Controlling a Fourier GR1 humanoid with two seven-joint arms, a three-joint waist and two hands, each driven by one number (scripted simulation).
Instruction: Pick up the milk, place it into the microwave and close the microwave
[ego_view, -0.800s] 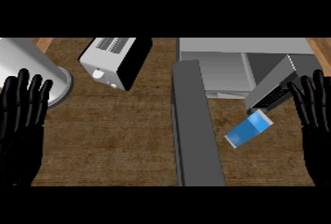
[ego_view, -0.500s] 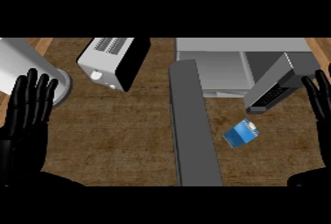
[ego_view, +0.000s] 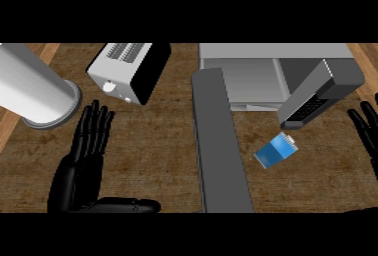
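Observation:
The milk (ego_view: 277, 150) is a small blue carton with a white cap, standing upright on the wooden counter just in front of the microwave (ego_view: 251, 80). The microwave stands at the back with its inside showing; its grey door (ego_view: 219, 145) swings out toward me, left of the carton. My left hand (ego_view: 83, 160) rests open at the lower left, fingers straight, thumb stretched right. Only the fingers of my right hand (ego_view: 367, 131) show at the right edge, straight and apart from the milk.
A white toaster (ego_view: 127, 70) sits at the back, left of the microwave. A large grey cylinder (ego_view: 33, 92) lies at the far left, close to my left fingertips. The microwave's dark control panel (ego_view: 314, 102) juts out above the carton.
The view has barely shifted: the left hand slid inward and lower, the right one outward, nearly out of sight. The milk shows in about the same place.

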